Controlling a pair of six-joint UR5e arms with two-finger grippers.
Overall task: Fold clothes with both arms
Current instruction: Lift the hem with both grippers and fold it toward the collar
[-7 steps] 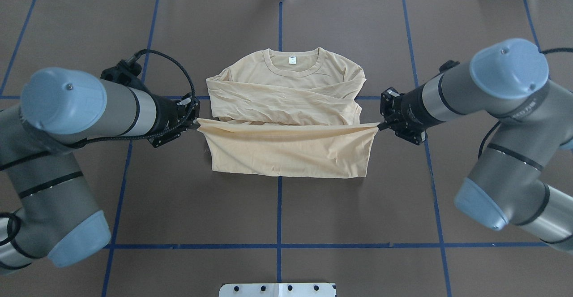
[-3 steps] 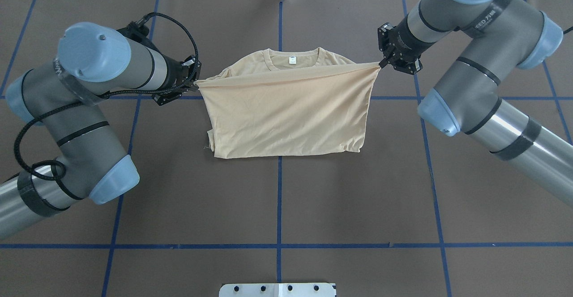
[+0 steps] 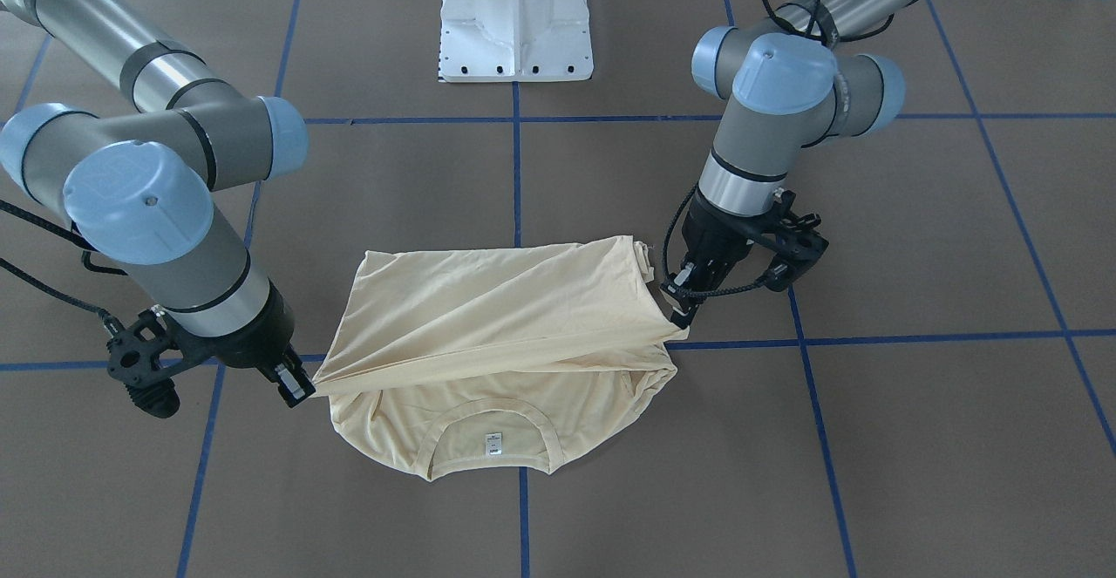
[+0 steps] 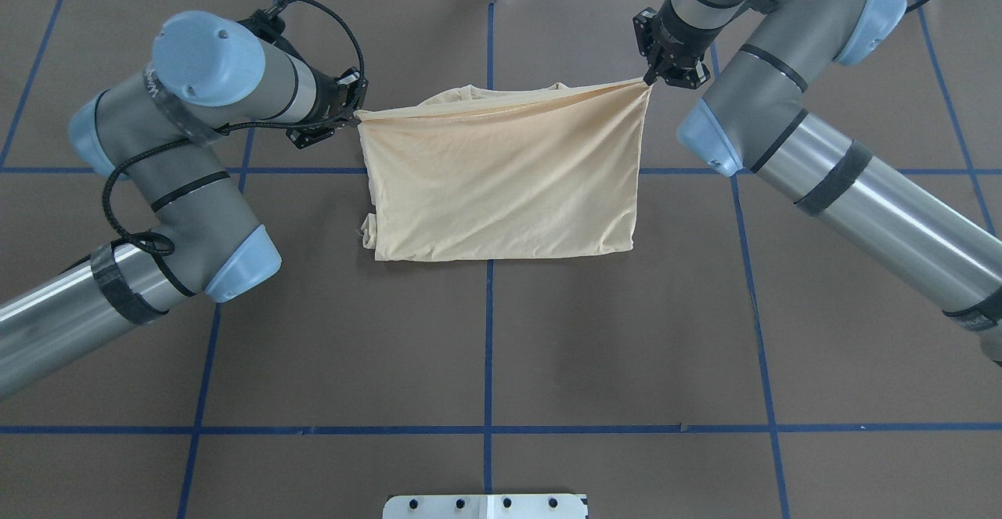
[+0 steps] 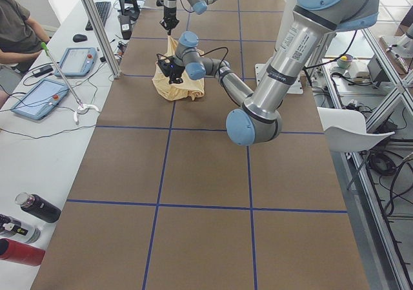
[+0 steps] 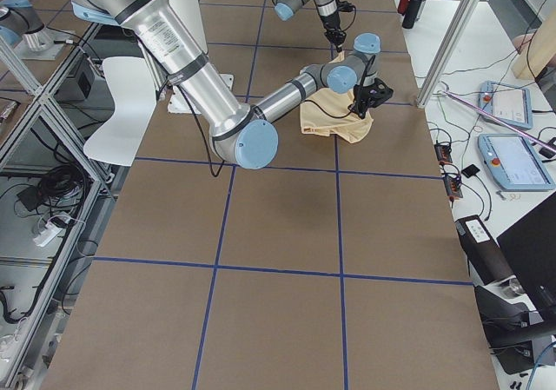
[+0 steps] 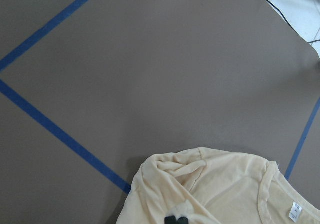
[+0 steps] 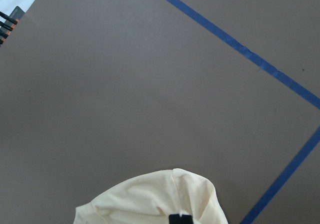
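We've got a brown worktop [image 4: 626, 331] crossed by blue tape [image 4: 487, 347], white desk [image 5: 32, 167] alongside; left fingers [image 4: 348, 118] and right fingers [image 4: 649, 76] each pinch a cream shirt [image 4: 501, 182] corner.

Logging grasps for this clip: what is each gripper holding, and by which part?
Both hold the shirt: left gripper pinches one corner of its raised, taut edge, right gripper the opposite corner.

From overhead, the lifted edge of the shirt [image 4: 501, 182] covers the label [image 3: 493, 445] and all but a sliver of the collar [image 4: 468, 90] at 12 o'clock. Each wrist picture cuts off the shirt at 6 o'clock, along with the left gripper [image 7: 176, 219] or right gripper [image 8: 180, 218]. In both side views the grippers are too small to judge.
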